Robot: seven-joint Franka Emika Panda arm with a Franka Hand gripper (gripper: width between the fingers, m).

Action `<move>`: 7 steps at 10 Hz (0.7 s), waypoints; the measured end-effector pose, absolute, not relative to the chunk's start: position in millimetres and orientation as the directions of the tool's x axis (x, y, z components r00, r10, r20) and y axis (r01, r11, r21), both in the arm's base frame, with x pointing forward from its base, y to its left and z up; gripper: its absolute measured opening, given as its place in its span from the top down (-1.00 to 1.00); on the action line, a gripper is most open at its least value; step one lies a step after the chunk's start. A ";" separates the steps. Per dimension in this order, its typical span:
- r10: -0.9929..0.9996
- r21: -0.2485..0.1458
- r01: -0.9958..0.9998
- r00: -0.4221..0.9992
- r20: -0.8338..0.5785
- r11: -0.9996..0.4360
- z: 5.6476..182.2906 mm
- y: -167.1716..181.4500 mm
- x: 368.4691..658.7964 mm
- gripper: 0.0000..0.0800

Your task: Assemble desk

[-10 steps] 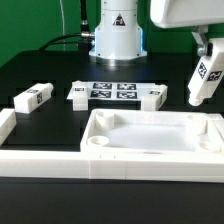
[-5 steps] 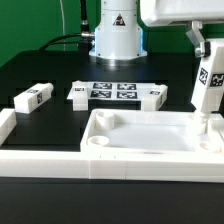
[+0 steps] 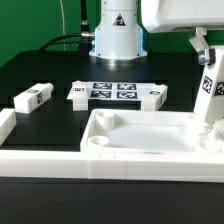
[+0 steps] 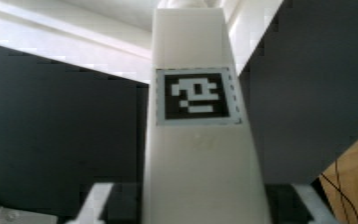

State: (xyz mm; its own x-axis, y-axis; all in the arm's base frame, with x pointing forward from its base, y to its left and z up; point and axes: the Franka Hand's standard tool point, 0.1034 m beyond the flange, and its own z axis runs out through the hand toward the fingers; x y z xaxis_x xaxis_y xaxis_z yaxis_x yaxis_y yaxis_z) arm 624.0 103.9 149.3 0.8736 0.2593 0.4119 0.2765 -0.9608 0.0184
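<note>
Exterior view: leg (image 3: pixel 208 92) still leaning, tilted a second ago; its lower end sits at the tabletop (image 3: pixel 130 160) corner, view's right.
Gripper (image 3: pixel 202 50): fingers clamped on the leg's top.
Meaning: probably being aligned for seating.

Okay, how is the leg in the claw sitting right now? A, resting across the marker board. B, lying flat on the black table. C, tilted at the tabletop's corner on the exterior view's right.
C: the leg hangs tilted in the claw, with its lower end down at the corner of the tabletop on the exterior view's right.
</note>
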 end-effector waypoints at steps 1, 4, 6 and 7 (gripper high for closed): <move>0.259 0.018 0.277 0.874 0.411 -0.961 148.8 103.9 623.9 0.27; 0.261 0.019 0.278 0.871 0.416 -0.960 149.5 104.4 630.5 0.27; 0.263 0.024 0.280 0.867 0.423 -0.960 151.7 100.2 646.2 0.27; 0.260 0.023 0.277 0.869 0.420 -0.961 148.8 98.1 647.0 0.27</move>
